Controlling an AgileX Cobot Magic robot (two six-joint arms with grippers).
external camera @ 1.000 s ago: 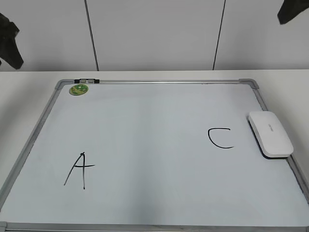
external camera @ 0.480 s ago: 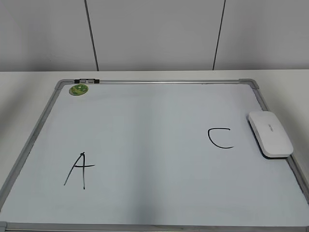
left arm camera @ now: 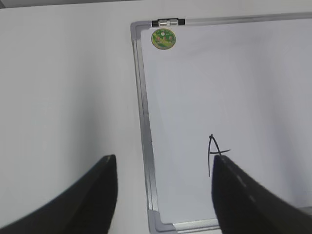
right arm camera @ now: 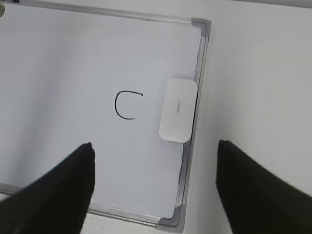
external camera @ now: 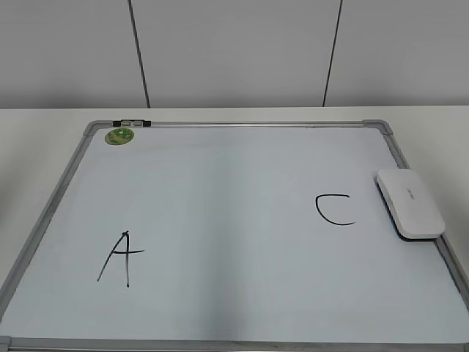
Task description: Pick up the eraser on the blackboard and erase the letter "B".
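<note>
The eraser (external camera: 410, 203) lay flat on the blackboard (external camera: 220, 191) at its right edge, partly over the frame and just right of the letter "C" (external camera: 334, 210); the right wrist view showed it the same way (right arm camera: 178, 110), beside the "C" (right arm camera: 126, 105) and against the frame of the blackboard (right arm camera: 63, 63). No letter "B" showed in any view: the middle of the board between the "A" (external camera: 121, 257) and the "C" was bare, so the erasing looked already done and the eraser seemed to be resting where it belonged.

The right gripper (right arm camera: 156, 195) hung high above the board's right corner with its jaws wide apart and nothing between them. The left gripper (left arm camera: 163, 195) hung over the board's left frame near the "A" (left arm camera: 214, 156), its jaws likewise apart and empty. Both were out of the exterior view, which suggested a retracted, idle pose.

There were no containers; the board carried only the eraser and a green magnet (external camera: 119, 136) in its far left corner, and lay on a pale surface (external camera: 44, 139).
</note>
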